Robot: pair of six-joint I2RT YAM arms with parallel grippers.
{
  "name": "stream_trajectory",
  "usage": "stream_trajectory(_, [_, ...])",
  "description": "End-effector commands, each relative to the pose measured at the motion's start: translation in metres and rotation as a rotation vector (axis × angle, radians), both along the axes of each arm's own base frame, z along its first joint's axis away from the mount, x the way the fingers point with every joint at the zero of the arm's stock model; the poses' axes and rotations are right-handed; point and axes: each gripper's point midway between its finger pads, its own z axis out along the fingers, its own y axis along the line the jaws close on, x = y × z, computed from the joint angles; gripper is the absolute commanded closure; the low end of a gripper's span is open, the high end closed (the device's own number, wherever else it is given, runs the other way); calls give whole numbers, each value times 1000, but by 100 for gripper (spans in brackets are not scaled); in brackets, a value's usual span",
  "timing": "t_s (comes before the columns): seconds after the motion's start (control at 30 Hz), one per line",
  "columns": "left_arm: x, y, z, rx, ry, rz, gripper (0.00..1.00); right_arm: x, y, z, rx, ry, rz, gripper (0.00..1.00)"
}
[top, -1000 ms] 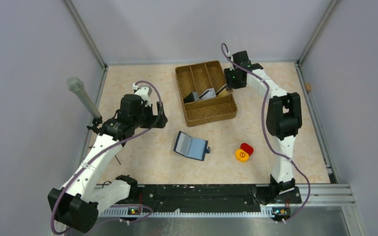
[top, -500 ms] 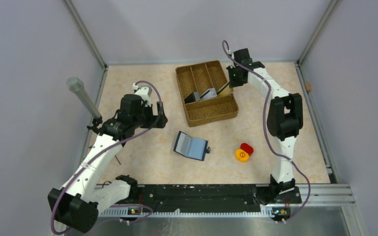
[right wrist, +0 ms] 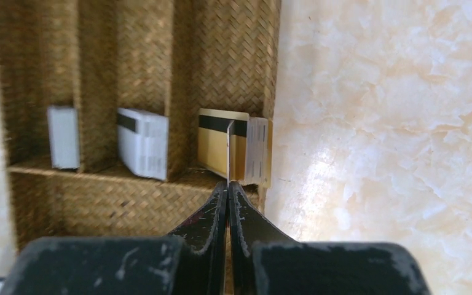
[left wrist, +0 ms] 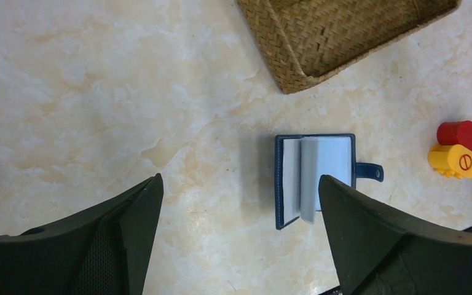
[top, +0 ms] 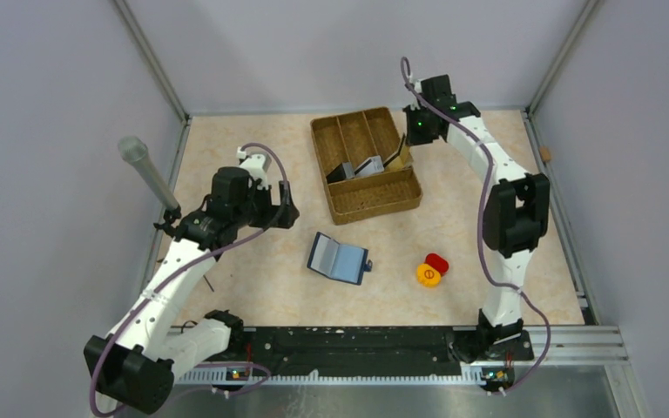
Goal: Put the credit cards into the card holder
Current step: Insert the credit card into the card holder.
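Pinching credit card (right wrist: 228, 144), right jaws closed; left jaws wide.

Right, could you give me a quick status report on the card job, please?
Left gripper open, holding nothing. Right gripper shut on one credit card, edge-on, over the woven tray. Card holder lies open, nothing blocking it.

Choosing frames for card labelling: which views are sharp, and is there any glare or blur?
Right wrist: tray blurred on its left, right gripper soft, glare on the table, pinched card edge-on. Left wrist: sharp; soft shadow left of the holder. Top: even light, cards tiny.
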Motion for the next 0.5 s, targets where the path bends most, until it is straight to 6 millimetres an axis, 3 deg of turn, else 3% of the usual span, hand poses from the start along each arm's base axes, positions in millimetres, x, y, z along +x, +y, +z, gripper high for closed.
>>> stream_trajectory(0.0, [-4,-18,19,-60,-80,-125,1,-19,17,96,109,-156,72,100])
stream_trajectory(0.1, [-10,-27,24,-93,-99,-192,2,-50,36,115,165,-154,152,100])
stream_trajectory(0.2, [-17,-39,31,-137,-121,-271,3,-96,64,132,245,-134,280,100])
stream_trajectory(0.47, [-59,-85,57,-363,-141,-605,2,-232,136,132,517,40,648,100])
